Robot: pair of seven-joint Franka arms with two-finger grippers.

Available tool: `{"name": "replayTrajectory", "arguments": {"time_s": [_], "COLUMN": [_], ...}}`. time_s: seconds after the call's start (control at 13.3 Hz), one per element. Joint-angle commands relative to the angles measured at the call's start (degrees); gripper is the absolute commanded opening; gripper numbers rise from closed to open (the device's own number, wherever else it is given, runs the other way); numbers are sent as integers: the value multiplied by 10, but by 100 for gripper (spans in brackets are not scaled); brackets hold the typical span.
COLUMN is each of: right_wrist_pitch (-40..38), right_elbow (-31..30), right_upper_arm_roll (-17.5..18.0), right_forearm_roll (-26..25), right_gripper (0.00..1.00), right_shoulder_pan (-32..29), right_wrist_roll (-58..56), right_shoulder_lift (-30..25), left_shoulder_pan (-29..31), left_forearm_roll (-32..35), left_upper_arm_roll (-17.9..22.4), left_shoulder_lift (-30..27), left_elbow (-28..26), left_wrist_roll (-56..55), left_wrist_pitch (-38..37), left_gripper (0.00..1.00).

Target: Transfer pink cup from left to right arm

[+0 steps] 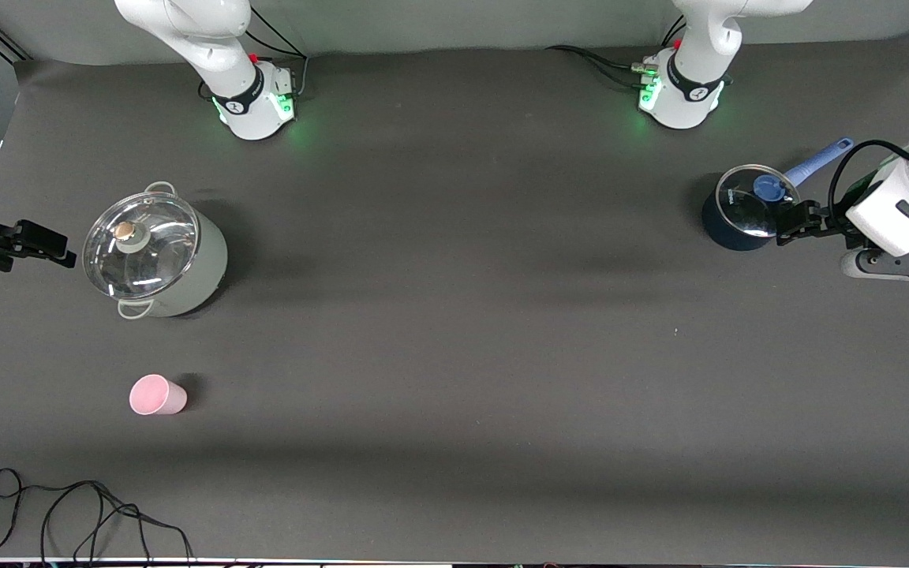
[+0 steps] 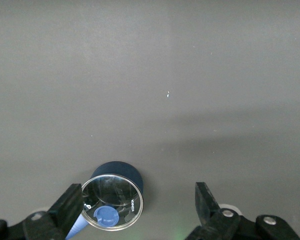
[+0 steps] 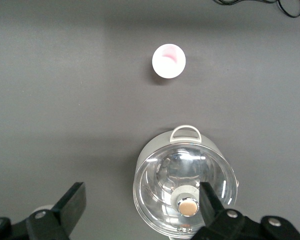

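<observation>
The pink cup [image 1: 157, 395] stands on the dark mat toward the right arm's end of the table, nearer to the front camera than the grey pot. It also shows in the right wrist view [image 3: 168, 60]. My right gripper [image 1: 36, 241] is open and empty, up in the air beside the grey pot; in the right wrist view [image 3: 142, 201] one finger overlaps the pot's lid. My left gripper [image 1: 787, 223] is open and empty, up in the air beside the small blue pot at the left arm's end, as its own view [image 2: 137, 202] shows. The cup is out of the left wrist view.
A grey pot with a glass lid [image 1: 151, 252] stands farther from the front camera than the cup; it shows in the right wrist view [image 3: 185, 187]. A small dark blue pot with a glass lid [image 1: 742, 209] [image 2: 115, 195] has a blue handle [image 1: 817, 162]. A black cable [image 1: 68, 513] lies near the front edge.
</observation>
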Motion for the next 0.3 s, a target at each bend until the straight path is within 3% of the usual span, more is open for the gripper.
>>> {"name": "replayTrajectory", "arguments": {"time_s": [0.0,0.22], "right_wrist_pitch": [-12,-11], "right_elbow": [7,7], "right_upper_arm_roll": [4,4], "right_forearm_roll": [-12,-12], "right_gripper": [100,100], "right_shoulder_pan": [-3,-3], "right_wrist_roll": [11,12], "right_shoulder_lift": [-5,-5], "left_shoulder_pan": [-4,-3], "left_forearm_roll": [-6,-6], "left_upper_arm_roll": [6,6], "left_shoulder_lift": [6,6], "left_elbow": [14,14], "left_wrist_roll": [6,6], "left_wrist_pitch": [-14,-19], "left_gripper": [100,100]}}
